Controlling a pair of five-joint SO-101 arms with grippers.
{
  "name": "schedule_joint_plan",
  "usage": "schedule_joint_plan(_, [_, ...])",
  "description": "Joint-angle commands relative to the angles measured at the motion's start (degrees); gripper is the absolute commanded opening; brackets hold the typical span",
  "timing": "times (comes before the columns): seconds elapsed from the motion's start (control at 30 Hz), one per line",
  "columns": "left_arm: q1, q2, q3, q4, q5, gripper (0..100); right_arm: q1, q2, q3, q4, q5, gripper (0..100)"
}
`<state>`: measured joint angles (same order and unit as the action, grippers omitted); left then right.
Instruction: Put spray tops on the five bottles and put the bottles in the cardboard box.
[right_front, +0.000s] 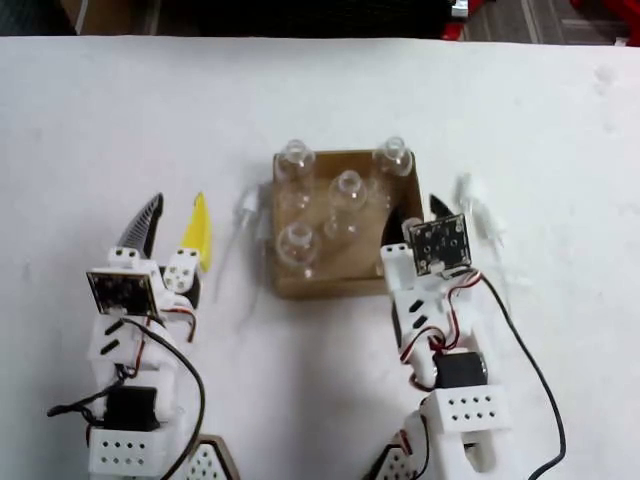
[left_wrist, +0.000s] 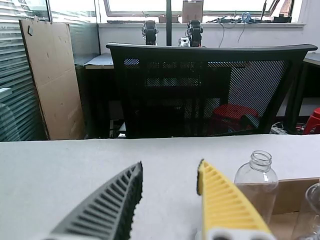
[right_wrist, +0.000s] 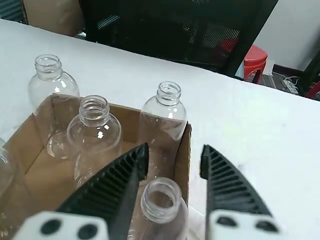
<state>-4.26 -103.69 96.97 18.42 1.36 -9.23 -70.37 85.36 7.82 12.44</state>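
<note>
Your right claw (right_front: 420, 212) gapes wide over the near right corner of the cardboard box (right_front: 330, 288) — five uncapped bottles (right_front: 348, 187) stand inside. Your left claw (right_front: 178, 200), also wide and empty, sits off its left edge.

Upright bottles (right_front: 349, 190) crowd the cardboard box (right_front: 330, 285) interior.

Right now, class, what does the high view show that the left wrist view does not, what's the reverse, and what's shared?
High view: spray tops lying either side of the cardboard box, and the right gripper over its near corner. Left wrist view: a black mesh chair and a leaning cardboard sheet beyond the table. Shared: the open left gripper, an uncapped bottle, the box.
</note>
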Motion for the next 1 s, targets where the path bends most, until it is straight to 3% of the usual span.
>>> schedule_joint_plan(0.0, [0.75,-1.01,0.0,-0.18,-0.7,17,0.22,-2.68,-0.53,-1.1,-0.35,25.9])
schedule_joint_plan(0.47, [0.75,-1.01,0.0,0.18,-0.7,17,4.97,-33.27,3.87,14.64,-4.4,27.2])
schedule_joint_plan(0.63, [0.75,-1.01,0.0,0.18,-0.35,17,2.59,-32.22,2.73,14.9,-4.04,27.2])
schedule_joint_plan(0.77, [0.75,-1.01,0.0,0.18,-0.35,17,8.66,-33.1,-2.29,19.65,-4.22,27.2])
schedule_joint_plan(0.97, [0.66,-1.01,0.0,0.18,-0.35,17,20.0,-33.01,-3.25,35.03,-4.4,22.7])
